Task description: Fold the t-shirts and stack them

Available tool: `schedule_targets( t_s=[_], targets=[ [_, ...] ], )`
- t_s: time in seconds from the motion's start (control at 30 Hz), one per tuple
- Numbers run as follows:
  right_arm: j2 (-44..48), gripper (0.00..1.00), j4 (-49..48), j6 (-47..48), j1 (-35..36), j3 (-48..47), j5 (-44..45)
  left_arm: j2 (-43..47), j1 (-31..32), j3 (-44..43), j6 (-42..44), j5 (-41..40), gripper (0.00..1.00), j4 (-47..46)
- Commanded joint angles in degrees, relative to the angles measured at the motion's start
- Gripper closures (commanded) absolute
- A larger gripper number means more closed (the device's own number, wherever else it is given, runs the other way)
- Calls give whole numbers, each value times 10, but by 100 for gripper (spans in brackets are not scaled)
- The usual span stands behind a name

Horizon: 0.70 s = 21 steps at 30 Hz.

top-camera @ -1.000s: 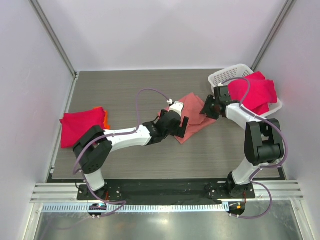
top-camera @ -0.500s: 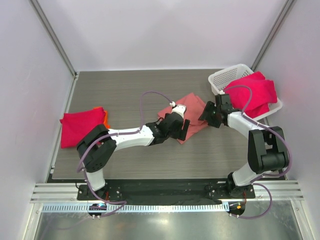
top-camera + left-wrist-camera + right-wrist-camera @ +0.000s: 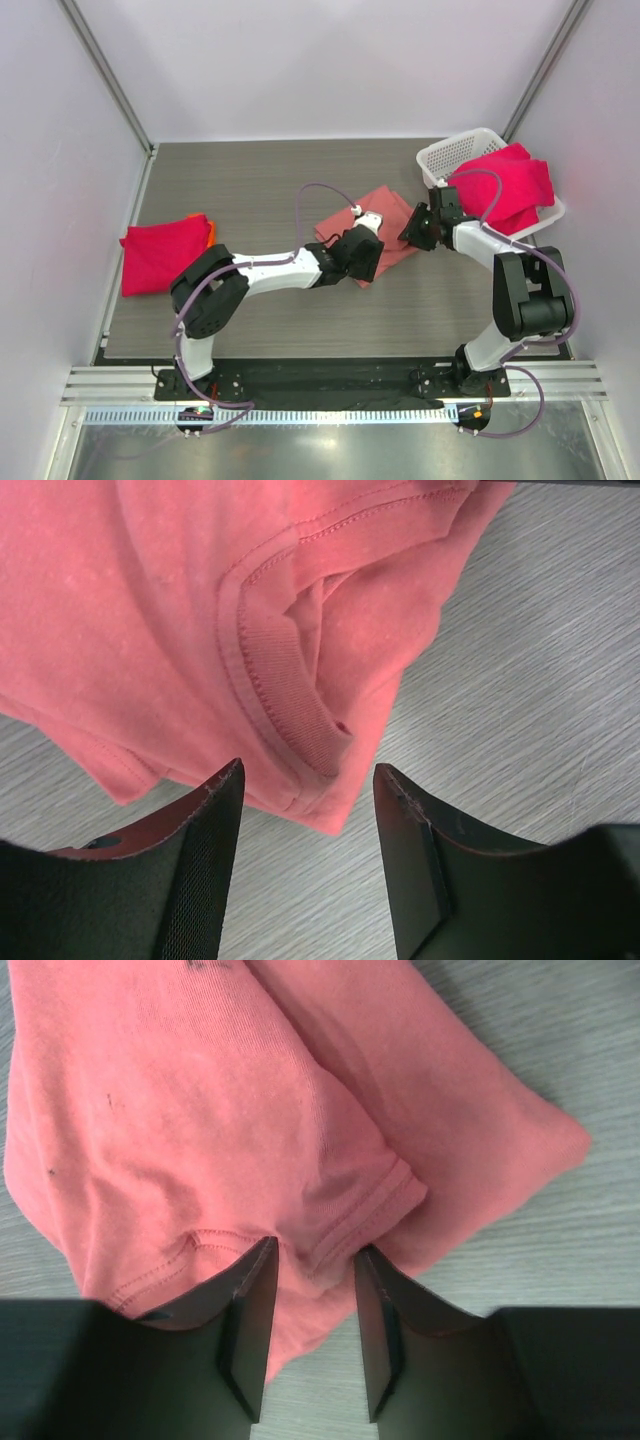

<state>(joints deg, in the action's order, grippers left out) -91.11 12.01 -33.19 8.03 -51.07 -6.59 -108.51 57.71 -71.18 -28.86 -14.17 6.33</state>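
The salmon-pink t-shirt lies bunched on the table right of centre. My left gripper is open at its near edge. In the left wrist view the shirt's ribbed collar and a cloth corner reach just between the open fingertips. My right gripper is at the shirt's right edge. In the right wrist view its jaws stand open astride a stitched sleeve hem of the pink shirt. A folded crimson t-shirt lies at the far left. Another crimson t-shirt drapes over the basket.
The white mesh basket stands at the back right against the wall. An orange cloth edge peeks from under the left crimson shirt. The grey wood-grain table has walls on three sides.
My left gripper has slid right along the pink shirt's near edge. My right gripper has come down and nearer onto the shirt's right edge. The shirt has shifted slightly.
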Motion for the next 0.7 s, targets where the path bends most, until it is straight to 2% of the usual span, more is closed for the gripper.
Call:
schedule_targets(
  t_s=[0.0, 0.27, 0.33, 0.43, 0.53, 0.6, 0.63, 0.67],
  targets=[
    [-10, 64, -21, -5, -1, -31, -9, -8, 9, -29, 15, -16, 45, 18],
    [-7, 94, -27, -6, 0, -25, 1, -20, 28, -46, 25, -50, 43, 44],
    [-3, 98, -32, -6, 0, -20, 1, -23, 28, -48, 20, -58, 43, 47],
    [0, 98, -37, -7, -1, -15, -2, -30, 27, -56, 17, -71, 47, 61],
    [2, 98, -41, -7, -1, -13, -4, -45, 27, -73, 14, -103, 54, 79],
    [7, 99, -41, -8, 0, -11, -4, -54, 27, -89, 14, -124, 66, 89],
    [8, 99, -43, -8, 0, -9, -3, -64, 27, -96, 14, -132, 72, 94],
    [9, 99, -43, -8, 0, -9, -3, -69, 27, -106, 16, -139, 91, 105]
  ],
)
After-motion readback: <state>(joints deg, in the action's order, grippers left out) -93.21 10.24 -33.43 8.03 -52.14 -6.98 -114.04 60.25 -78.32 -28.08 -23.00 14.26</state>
